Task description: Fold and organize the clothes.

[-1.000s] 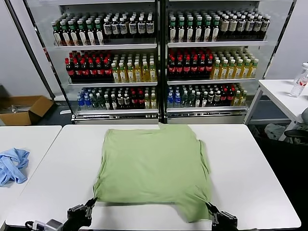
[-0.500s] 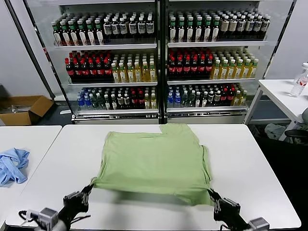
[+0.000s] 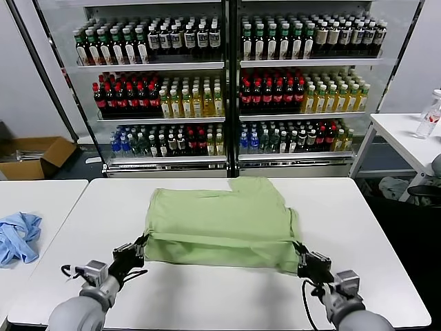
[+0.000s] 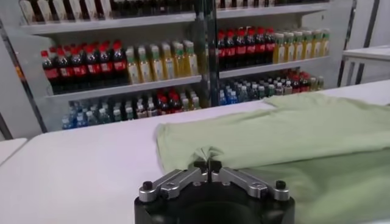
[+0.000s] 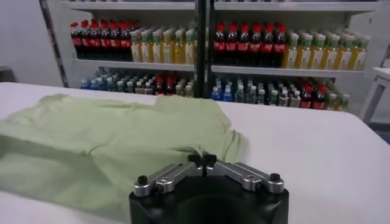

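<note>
White table before stocked drink coolers; left gripper and right gripper each clamp the green shirt's lifted near edge.

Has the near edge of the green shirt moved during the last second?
Yes. Both grippers, left gripper and right gripper, carried the green shirt's near edge away from the table's front edge, toward the fridge.

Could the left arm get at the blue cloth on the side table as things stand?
Probably not right away. The left gripper is shut on the green shirt's near hem, as is the right gripper. The blue cloth lies unobstructed on the side table, but the shirt must be released first.
</note>
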You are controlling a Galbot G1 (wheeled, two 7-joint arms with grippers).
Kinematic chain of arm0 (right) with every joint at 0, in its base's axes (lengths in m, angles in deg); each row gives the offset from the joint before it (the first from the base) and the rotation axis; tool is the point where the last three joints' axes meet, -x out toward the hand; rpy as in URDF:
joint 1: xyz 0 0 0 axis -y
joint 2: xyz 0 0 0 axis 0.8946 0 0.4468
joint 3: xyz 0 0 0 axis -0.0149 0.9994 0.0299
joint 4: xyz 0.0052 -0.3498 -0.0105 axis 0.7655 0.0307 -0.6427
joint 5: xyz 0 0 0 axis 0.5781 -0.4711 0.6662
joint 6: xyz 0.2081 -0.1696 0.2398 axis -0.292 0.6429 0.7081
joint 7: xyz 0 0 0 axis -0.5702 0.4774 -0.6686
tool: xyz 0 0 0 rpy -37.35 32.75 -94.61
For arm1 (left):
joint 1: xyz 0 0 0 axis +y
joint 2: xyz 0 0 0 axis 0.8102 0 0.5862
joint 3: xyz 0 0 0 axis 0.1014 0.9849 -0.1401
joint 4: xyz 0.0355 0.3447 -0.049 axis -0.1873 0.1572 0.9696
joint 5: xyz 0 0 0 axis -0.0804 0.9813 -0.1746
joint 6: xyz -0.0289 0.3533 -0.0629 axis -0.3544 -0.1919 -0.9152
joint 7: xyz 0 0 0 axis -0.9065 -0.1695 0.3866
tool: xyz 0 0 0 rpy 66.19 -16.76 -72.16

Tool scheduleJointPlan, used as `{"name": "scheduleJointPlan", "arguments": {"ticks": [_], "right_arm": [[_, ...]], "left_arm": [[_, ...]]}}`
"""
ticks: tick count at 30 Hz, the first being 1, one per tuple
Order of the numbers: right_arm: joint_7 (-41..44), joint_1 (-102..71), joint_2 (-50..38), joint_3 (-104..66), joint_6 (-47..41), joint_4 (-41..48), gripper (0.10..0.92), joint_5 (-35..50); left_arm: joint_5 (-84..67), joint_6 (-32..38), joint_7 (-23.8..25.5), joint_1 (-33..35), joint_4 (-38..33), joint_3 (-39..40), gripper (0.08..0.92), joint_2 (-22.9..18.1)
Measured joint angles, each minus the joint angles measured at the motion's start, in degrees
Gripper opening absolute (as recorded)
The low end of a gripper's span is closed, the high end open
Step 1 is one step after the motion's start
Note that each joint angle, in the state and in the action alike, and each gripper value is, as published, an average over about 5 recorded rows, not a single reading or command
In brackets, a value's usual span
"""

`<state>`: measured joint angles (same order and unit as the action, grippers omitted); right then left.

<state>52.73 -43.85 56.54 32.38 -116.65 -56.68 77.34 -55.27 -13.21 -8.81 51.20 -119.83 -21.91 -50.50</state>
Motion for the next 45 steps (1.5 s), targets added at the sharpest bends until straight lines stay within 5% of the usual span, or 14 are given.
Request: {"name": "scheduleJointPlan", "arguments": {"ticks": [10, 14, 24, 36, 40, 45], "right_arm": [[-0.3, 5.0, 0.6, 2.3, -1.1, 4.7, 0.117, -1.0], [-0.5, 5.6, 1.4, 3.1, -1.2, 6.2, 0.191, -1.9], [-0.9, 3.5, 0.3, 1.0, -1.9, 4.1, 0.477, -2.5], [-2.9, -3.2, 1.1, 0.2, -1.5, 0.5, 0.8, -2.7], [-3.5, -3.7, 1.6, 0.5, -1.2, 1.1, 0.794, -1.9], [-4.1, -3.6, 2.4, 1.3, -1.0, 2.3, 0.661, -0.8]], "left_arm": [[-0.1, 0.0, 0.9, -6.0, 6.3, 2.7, 0.084, -0.2], [0.9, 0.1, 1.2, -7.9, 9.0, 3.7, 0.119, -0.7], [2.7, 0.6, 0.9, -9.3, 12.6, 3.2, 0.404, -0.2], [-2.3, -2.3, -1.1, -2.9, 5.6, 0.4, 0.748, 2.4], [-3.6, -4.4, -2.4, -1.7, 4.6, -0.2, 0.812, 2.5], [-4.7, -6.6, -3.6, -1.0, 3.6, -0.2, 0.715, 2.5]]}}
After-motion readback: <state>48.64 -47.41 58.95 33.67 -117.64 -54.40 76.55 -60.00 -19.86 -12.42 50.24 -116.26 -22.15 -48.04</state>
